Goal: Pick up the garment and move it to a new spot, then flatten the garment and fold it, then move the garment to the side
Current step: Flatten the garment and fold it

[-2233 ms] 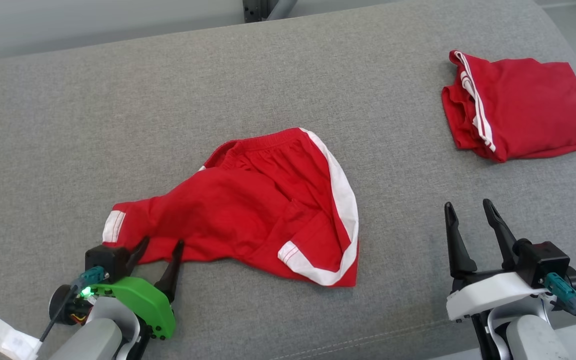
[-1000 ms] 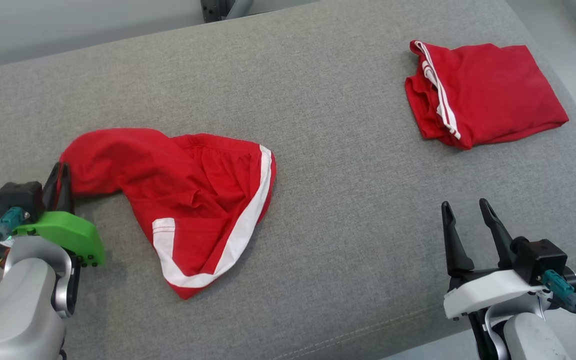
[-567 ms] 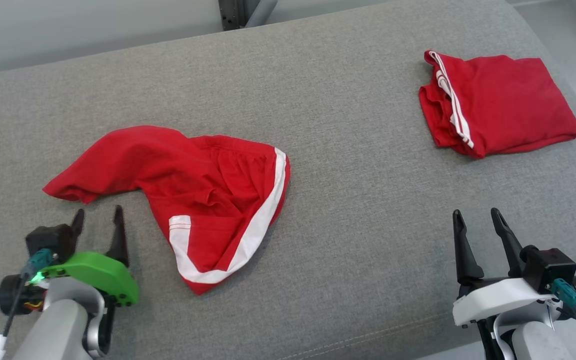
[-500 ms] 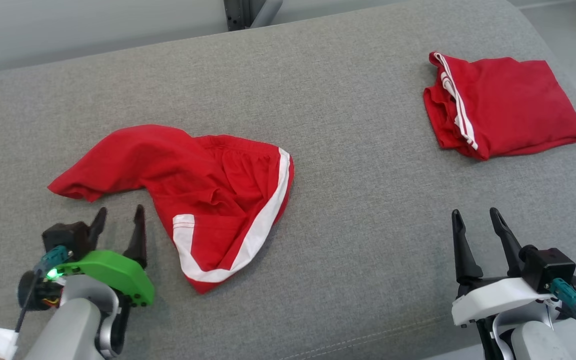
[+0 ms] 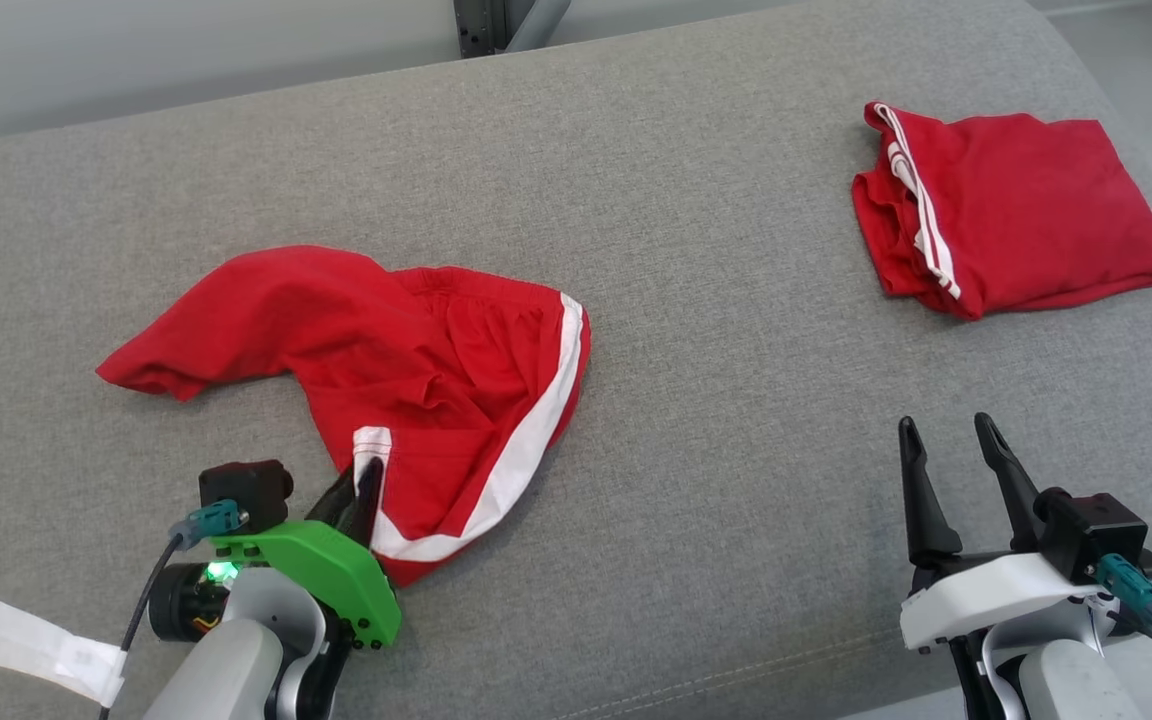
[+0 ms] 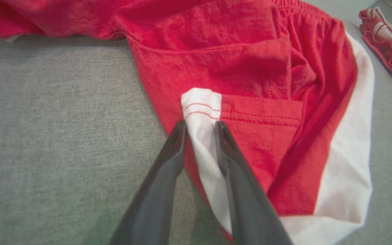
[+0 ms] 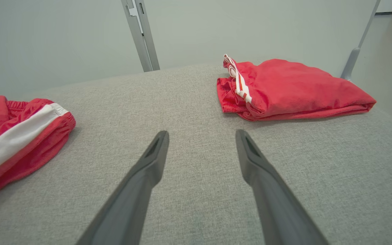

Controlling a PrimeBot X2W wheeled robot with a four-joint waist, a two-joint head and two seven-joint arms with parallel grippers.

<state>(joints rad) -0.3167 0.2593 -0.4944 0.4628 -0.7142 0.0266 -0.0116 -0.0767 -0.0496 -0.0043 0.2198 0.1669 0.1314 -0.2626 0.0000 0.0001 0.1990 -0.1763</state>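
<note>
Head view: the red cloth shorts with white trim (image 5: pixel 416 350) lie crumpled at the left of the grey woven cushion (image 5: pixel 736 450), well apart from the folded red garment (image 5: pixel 1026 215). The right gripper (image 5: pixel 941 425) stands spread.

Left wrist view: the left gripper (image 6: pixel 199 124) pinches the white hem corner (image 6: pixel 201 102). The cloth looks light and limp and will likely drape and drag.

Right wrist view: bare cushion lies ahead, with room for spreading.

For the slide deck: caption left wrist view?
Left gripper pinches the white leg hem of red shorts on a grey cushion.
</note>
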